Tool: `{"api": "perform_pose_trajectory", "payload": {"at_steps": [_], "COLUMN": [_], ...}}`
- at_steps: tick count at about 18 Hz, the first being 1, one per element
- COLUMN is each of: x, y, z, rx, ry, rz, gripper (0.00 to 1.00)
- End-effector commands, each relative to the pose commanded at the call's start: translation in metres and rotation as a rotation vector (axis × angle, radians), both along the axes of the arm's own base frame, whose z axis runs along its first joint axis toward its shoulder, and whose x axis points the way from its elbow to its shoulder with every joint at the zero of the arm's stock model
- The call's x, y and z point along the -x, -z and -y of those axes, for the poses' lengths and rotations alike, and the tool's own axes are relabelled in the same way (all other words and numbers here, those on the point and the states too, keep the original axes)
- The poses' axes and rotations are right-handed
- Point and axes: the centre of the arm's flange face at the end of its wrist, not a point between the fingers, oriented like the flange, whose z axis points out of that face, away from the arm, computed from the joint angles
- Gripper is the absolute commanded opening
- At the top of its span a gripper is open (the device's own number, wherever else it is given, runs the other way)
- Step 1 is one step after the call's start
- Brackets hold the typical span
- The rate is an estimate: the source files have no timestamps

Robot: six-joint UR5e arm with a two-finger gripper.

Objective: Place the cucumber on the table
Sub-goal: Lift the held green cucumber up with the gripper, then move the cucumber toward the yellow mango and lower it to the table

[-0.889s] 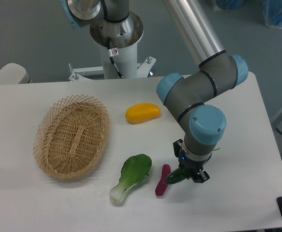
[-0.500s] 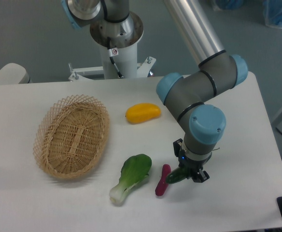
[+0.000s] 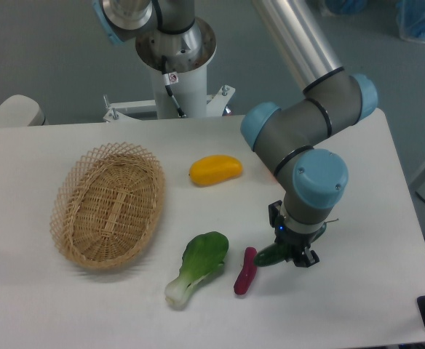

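Shifted since earlier frames: arm and gripper (image 3: 297,256) have moved slightly right and a touch far, carrying the cucumber (image 3: 270,255) away from the magenta vegetable (image 3: 245,270); everything else unchanged.

Left: wicker basket (image 3: 109,206), nothing visible in it.
Centre, far: yellow fruit (image 3: 215,169), lying on the tabletop (image 3: 45,305).
Centre, near: bok choy (image 3: 198,266), stem end toward the near edge; magenta vegetable just right of it.
Right: cucumber, dark green, lying roughly level, its left end just beside the magenta vegetable's far tip. Fingers (image 3: 308,257) appear closed around its middle. Whether it rests on the tabletop or hangs just above cannot be told.

Status, judged: cucumber is low over open tabletop with a little clearance gained from its neighbour; release not yet made.
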Motion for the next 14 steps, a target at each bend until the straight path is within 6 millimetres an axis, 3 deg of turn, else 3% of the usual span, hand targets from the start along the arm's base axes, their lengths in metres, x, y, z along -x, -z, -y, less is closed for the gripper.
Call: {"api": "perform_pose_trajectory", "payload": {"at_steps": [6,14], "x": [-0.011,-0.051], "y": [0.015,0.050], "z": [0.033,0.053], "rx": [0.019,0.046], "ry": [0.080,0.089], "rz": [0.038,0.088], "gripper": [0.10,0.12]}}
